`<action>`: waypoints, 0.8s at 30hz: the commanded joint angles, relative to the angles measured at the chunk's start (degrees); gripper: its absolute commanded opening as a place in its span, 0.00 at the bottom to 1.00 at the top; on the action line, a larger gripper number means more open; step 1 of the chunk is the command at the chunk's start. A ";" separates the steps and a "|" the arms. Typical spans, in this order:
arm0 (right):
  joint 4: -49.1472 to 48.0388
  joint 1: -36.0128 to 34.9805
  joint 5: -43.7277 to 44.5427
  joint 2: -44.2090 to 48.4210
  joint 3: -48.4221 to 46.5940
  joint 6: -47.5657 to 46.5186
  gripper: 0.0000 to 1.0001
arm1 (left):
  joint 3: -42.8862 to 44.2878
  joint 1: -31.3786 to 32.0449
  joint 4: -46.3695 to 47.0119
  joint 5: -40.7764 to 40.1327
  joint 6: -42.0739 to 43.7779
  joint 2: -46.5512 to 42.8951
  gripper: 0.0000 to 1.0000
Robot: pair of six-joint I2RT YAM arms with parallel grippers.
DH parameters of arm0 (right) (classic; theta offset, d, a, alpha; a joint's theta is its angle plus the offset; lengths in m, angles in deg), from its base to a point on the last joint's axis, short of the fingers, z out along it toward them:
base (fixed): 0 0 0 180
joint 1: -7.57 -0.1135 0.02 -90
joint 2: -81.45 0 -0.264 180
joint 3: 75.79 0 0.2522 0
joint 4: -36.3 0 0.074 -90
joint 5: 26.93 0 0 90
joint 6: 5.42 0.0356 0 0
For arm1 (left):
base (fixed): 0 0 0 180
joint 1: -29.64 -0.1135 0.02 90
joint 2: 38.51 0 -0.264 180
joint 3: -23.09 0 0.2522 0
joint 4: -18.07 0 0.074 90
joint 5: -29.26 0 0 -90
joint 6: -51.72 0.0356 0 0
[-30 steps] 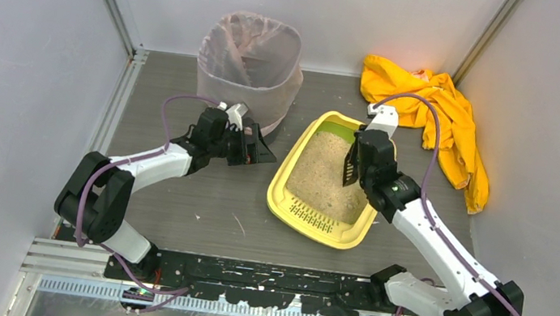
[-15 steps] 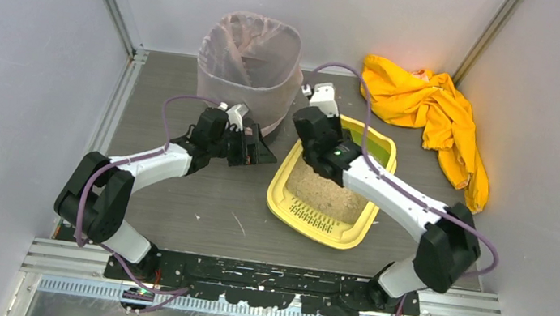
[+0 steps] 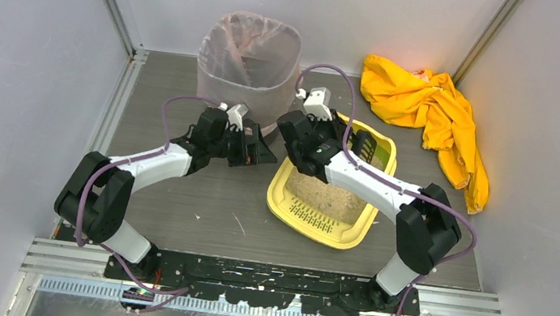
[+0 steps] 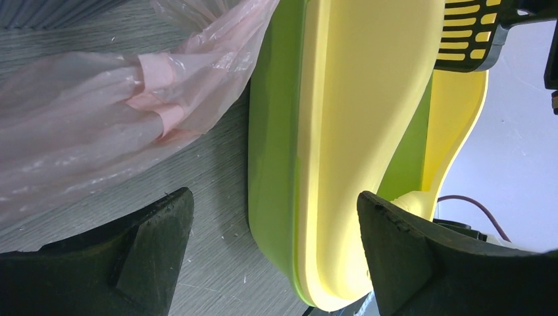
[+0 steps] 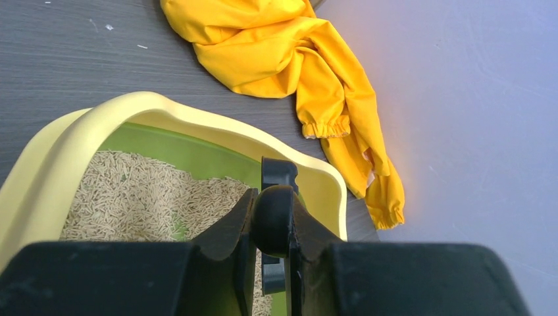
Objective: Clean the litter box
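Top external view sets the litter box [image 3: 286, 200] on the tabletop [image 3: 198, 196], my left hand [image 3: 255, 151] released just beside it. The right wrist view shows my right hand [image 5: 273, 227] clenched on a black scoop handle [image 5: 278, 172].

The shallow yellow plastic litter box [image 3: 316, 220] is sitting mid-table [image 3: 196, 212]; the tall bag-lined bin [image 3: 250, 60] is standing behind it to the left, the crumpled yellow cloth [image 3: 430, 112] lying in the back right corner.

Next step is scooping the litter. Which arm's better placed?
Right. The right gripper is shut on the black slotted scoop, which hangs over the far end of the litter box. The left gripper is open and empty, outside the box beside the bin.
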 commanded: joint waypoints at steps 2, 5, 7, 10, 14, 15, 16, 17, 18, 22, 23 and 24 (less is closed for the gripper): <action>-1.73 0.02 5.61 -1.05 -2.35 2.26 0.01 | 0.63 0.18 2.31 1.38 0.11 -1.76 0.93; 0.29 0.26 5.44 -1.57 -2.09 4.90 0.01 | 0.59 0.19 2.22 1.39 0.11 -1.99 0.93; 1.97 0.90 4.83 -1.56 -1.95 7.09 0.01 | 0.63 0.19 2.22 1.34 0.16 -2.04 0.93; 3.62 2.02 3.46 -1.42 -1.35 9.77 0.01 | 0.63 0.20 2.13 1.43 0.18 -1.95 0.93; 7.79 4.59 -0.18 -1.15 -1.04 14.87 0.01 | 0.63 0.20 2.13 1.23 0.20 -1.88 0.93; 8.49 5.28 -1.29 -1.08 -0.89 16.03 0.01 | 0.63 0.20 2.13 1.17 0.28 -1.96 0.93; 8.67 6.02 -2.26 -0.93 -0.43 16.66 0.01 | 0.63 0.20 2.07 1.09 0.29 -1.94 0.93; 8.62 6.50 -3.15 -0.81 0.03 17.14 0.01 | 0.63 0.20 2.05 1.12 0.33 -1.91 0.93; 8.44 6.89 -3.79 -0.71 0.36 17.17 0.01 | 0.63 0.18 2.05 1.12 0.37 -1.95 0.93; 8.00 7.70 -6.37 -1.35 1.07 17.42 0.01 | 0.72 0.24 2.00 1.04 0.38 -1.63 0.93; 7.54 7.73 -7.52 -1.50 1.32 17.36 0.01 | 0.72 0.25 1.97 1.03 0.36 -1.55 0.93; 6.84 7.75 -8.61 -1.67 1.60 17.21 0.01 | 0.72 0.16 2.04 0.99 0.37 -1.54 0.93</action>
